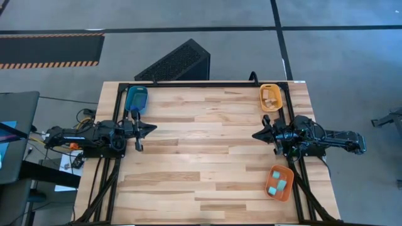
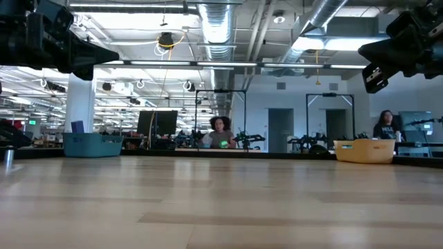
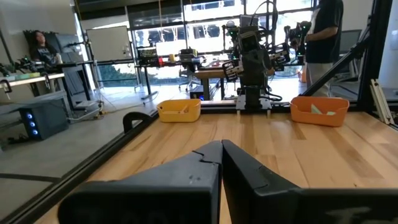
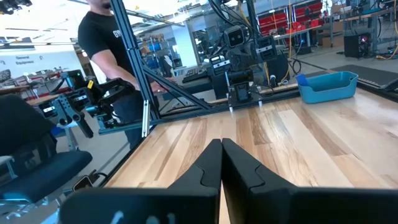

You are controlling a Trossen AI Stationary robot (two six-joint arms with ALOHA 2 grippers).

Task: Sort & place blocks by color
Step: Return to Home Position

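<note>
the left arm (image 1: 88, 135) and right arm (image 1: 326, 139) are matte black, built of blocky jointed segments with thin cables running along them. the left gripper (image 3: 221, 144) and right gripper (image 4: 221, 143) each carry two dark, wedge-shaped fingers with stepped inner edges, tapering to points.

The whole table (image 1: 207, 144) is seen straight down from overhead. By the low camera it is skimmed level, toward the room behind. From each wrist it is viewed closely, across to the opposite arm (image 3: 252, 62) — the yellow tray (image 1: 271, 98) is shared by three views.
</note>
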